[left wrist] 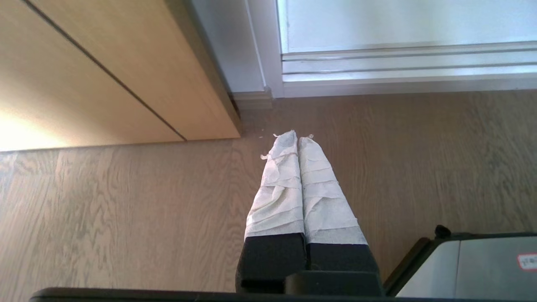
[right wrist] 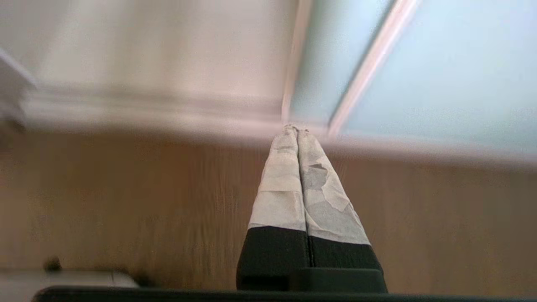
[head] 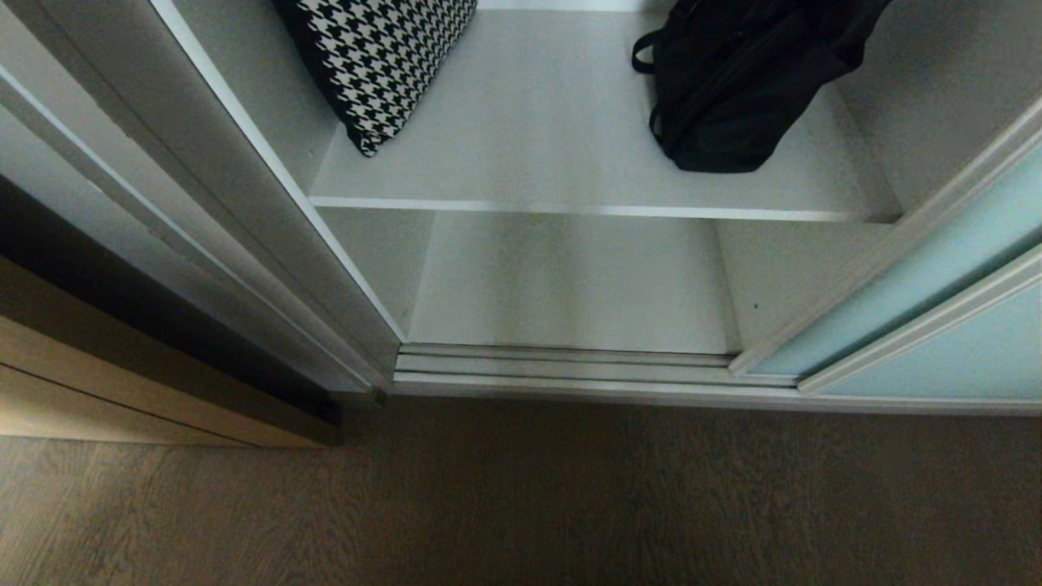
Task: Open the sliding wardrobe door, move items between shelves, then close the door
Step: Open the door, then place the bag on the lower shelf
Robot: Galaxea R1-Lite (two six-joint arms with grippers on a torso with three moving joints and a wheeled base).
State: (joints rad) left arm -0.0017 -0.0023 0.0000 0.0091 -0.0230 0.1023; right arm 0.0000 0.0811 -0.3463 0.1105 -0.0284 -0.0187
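Dark wood floor (head: 521, 496) up front, both pincers low over it, neither in the head view. Left pincer (left wrist: 298, 135) pressed together, aimed at the door track, looks parked. Right pincer (right wrist: 296, 127) also pressed together, empty, pointing at the sliding wardrobe door (head: 961, 325), which is slid right, so the shelves (head: 570, 146) are reachable. Black bag (head: 749, 81) sits on the upper one's right side, houndstooth cushion (head: 383, 57) on the left.

No text can be read. Only a small white label with red border (left wrist: 527, 261) stands on the grey robot base (left wrist: 474, 268), lower right; its writing is too small.
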